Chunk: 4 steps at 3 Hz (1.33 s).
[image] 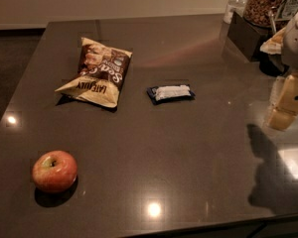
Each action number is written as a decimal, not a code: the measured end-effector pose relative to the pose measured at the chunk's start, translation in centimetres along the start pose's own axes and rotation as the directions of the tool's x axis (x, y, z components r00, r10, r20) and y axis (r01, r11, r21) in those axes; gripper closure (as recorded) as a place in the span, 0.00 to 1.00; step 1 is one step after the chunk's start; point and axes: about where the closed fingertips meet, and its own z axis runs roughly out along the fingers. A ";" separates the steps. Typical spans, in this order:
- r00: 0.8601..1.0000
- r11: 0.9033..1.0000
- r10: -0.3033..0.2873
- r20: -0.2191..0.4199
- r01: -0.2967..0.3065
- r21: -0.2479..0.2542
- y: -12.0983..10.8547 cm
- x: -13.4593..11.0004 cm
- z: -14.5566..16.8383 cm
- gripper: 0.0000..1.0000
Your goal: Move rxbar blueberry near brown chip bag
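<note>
We log rxbar blueberry [171,93] lying flat mid-countertop [188,157], right of brown chip bag [97,73], near it, not touching. Red-yellow apple [54,171] sits front left, well apart from both. Gripper [284,107] hangs at right edge above counter, well apart from bar; it is open.

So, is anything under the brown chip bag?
The brown chip bag lies on the table; only shadow shows at its edge, anything beneath is covered. The rxbar blueberry lies apart; the gripper is far right.
</note>
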 end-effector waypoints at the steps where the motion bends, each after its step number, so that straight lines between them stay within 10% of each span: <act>1: 1.000 1.000 0.003 0.006 -0.003 -0.001 -0.4 -0.1 0.1 0.00; 4: 0.996 0.998 0.016 0.087 -0.011 -0.054 -5.9 -4.0 4.7 0.00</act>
